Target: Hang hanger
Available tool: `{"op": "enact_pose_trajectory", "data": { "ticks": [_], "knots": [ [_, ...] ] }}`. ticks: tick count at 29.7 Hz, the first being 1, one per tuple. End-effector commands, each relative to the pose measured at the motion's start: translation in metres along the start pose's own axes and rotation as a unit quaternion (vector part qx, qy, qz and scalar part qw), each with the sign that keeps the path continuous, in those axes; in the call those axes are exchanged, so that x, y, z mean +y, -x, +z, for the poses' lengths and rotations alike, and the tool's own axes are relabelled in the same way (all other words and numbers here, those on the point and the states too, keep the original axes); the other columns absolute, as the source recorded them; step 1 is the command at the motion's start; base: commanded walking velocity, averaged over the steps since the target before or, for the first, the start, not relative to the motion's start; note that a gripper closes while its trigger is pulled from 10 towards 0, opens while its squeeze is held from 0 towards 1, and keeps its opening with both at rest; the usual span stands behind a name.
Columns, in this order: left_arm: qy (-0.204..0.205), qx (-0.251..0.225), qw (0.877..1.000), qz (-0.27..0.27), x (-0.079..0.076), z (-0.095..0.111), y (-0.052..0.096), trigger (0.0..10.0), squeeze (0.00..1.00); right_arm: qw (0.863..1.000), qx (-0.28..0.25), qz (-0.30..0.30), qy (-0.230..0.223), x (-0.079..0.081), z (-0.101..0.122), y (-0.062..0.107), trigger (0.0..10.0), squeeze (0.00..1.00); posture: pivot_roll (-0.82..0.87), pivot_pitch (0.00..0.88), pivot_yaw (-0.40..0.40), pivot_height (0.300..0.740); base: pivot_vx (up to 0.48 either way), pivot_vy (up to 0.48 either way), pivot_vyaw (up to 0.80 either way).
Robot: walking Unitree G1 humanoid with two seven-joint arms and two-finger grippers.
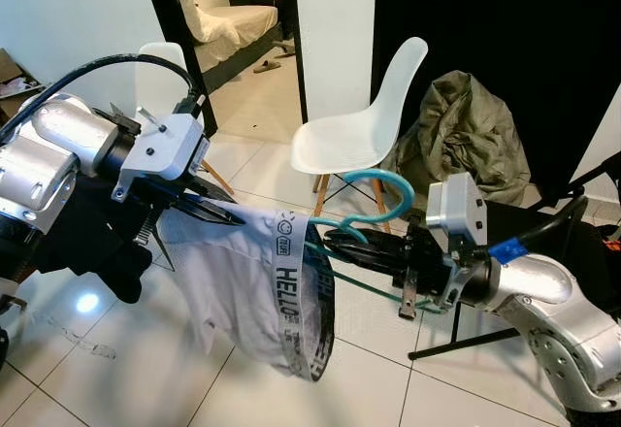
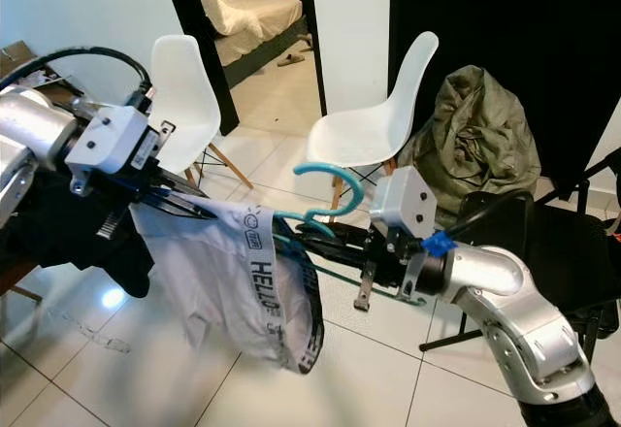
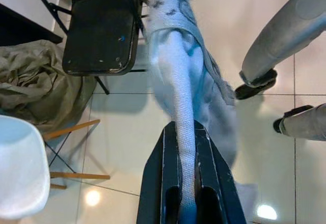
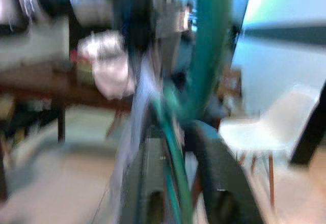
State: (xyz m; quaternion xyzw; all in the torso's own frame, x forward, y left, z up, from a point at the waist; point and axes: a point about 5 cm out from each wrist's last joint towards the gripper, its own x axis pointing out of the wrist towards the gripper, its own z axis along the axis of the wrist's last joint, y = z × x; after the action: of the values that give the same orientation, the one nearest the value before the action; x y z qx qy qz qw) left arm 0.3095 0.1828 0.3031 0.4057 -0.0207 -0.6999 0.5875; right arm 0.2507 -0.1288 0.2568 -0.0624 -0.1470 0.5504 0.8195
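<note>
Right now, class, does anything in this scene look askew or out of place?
Yes. The white garment sags off the teal hanger in a bunch, stretched between the left gripper, pinching one edge, and the right gripper, clamped on the hanger. An olive cloth heap is slumped on the floor beside the white chair.

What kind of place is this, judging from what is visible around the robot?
Most likely a room in a lived-in home. The floor is pale glossy tile, two white moulded chairs stand nearby, and an open doorway behind them shows a bed in the next room. An olive cloth heap lies against the dark wall.
</note>
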Motion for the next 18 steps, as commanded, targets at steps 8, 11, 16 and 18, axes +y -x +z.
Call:
{"op": "enact_pose_trajectory", "data": {
  "ticks": [8,11,16,18],
  "knots": [
    [-0.013,0.018,1.0,0.012,0.008,0.001,0.011,0.0,0.0,0.999,-0.02,-0.012,-0.027,-0.003,-0.002,0.006,10.0,1.0,-0.04,0.0,0.117,0.74,0.0,0.0,0.0],
    [-0.026,0.032,0.997,0.067,0.022,0.005,0.03,0.0,0.0,0.998,0.002,-0.046,-0.038,-0.009,-0.013,0.024,10.0,1.0,-0.04,0.0,0.118,0.74,0.0,0.0,0.0],
    [-0.037,0.043,0.991,0.123,0.033,0.01,0.05,0.0,0.0,0.994,0.026,-0.089,-0.049,-0.015,-0.023,0.046,10.0,1.0,-0.04,0.0,0.12,0.74,0.0,0.0,0.0],
    [-0.041,0.047,0.987,0.151,0.037,0.014,0.058,0.0,0.0,0.992,0.034,-0.101,-0.06,-0.015,-0.027,0.057,10.0,1.0,-0.04,0.0,0.122,0.74,0.0,0.0,0.0]
  ]
}}
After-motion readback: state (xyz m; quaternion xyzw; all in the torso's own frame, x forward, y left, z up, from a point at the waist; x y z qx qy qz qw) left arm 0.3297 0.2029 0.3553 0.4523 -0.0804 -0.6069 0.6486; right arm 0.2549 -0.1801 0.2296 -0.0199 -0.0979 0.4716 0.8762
